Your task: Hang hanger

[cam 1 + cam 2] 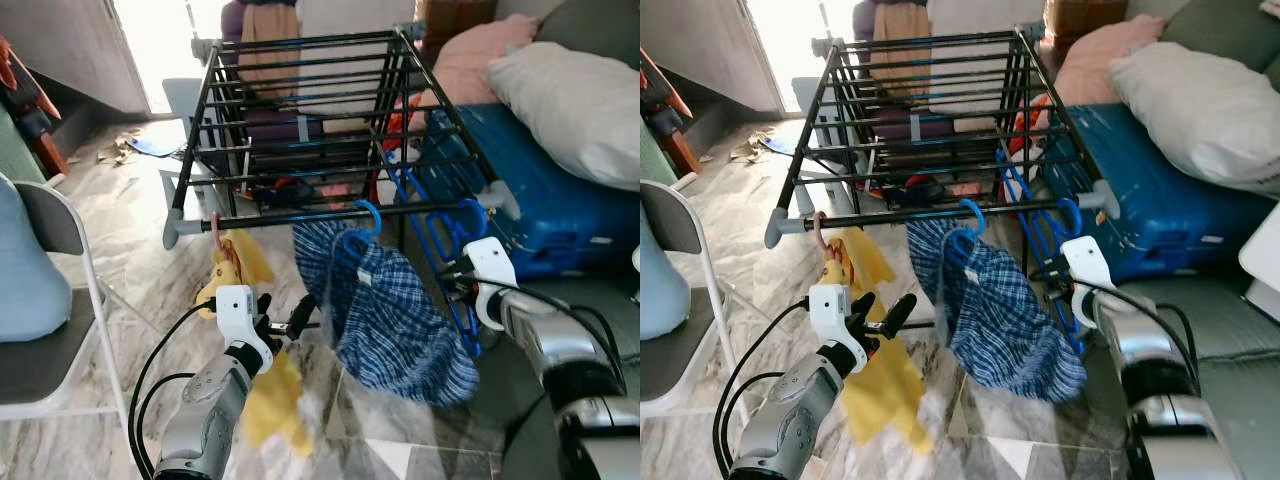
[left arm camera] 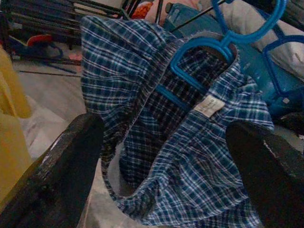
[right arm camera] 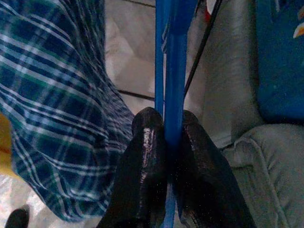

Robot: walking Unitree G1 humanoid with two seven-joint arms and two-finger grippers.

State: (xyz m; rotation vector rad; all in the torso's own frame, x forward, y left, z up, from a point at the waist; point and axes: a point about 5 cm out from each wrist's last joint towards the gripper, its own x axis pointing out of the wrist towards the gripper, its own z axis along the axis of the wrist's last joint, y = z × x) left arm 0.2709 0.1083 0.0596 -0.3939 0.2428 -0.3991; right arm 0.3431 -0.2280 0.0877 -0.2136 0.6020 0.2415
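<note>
A bare blue hanger (image 1: 441, 240) is held with its hook not yet over the front rail (image 1: 300, 218) of a black drying rack, near the rail's right end. My right gripper (image 1: 452, 283) is shut on this hanger's lower part; in the right wrist view the fingertips (image 3: 147, 128) pinch the blue bar (image 3: 175, 57). Left of it, a blue plaid shirt (image 1: 400, 320) hangs on another blue hanger (image 2: 204, 47) from the same rail. My left gripper (image 1: 283, 315) is open, level with the shirt and just left of it, holding nothing.
A yellow garment (image 1: 240, 265) hangs at the rail's left end, close behind my left arm. A blue suitcase (image 1: 540, 200) with a white pillow (image 1: 580, 100) on it stands right of the rack. A grey folding chair (image 1: 50, 340) is at far left.
</note>
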